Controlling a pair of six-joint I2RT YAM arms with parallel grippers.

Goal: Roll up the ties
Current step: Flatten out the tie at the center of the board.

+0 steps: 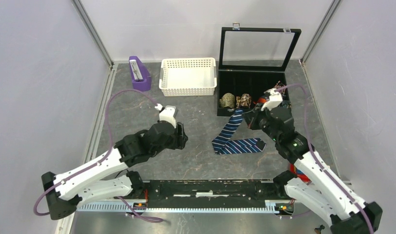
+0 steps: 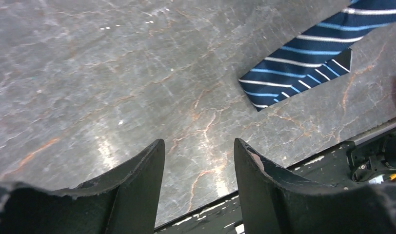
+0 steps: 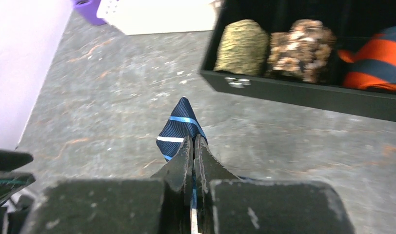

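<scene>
Navy striped tie [image 1: 233,141] lay bent on the table toward its right edge, soft and probably slippery, best pinched flat near its pointed end, where the right jaws were shut on it; the left jaws stood part open, empty.

A white slotted basket [image 1: 188,90] is sitting at the back of the grey marbled counter [image 1: 196,161], just beside a purple stand [image 1: 139,74]. A black box [image 3: 303,95] is standing open with its lid [image 1: 260,30] tilting up, holding an olive roll [image 3: 241,48], a brown roll [image 3: 301,48] and what is possibly an orange-and-navy roll [image 3: 376,61].
</scene>
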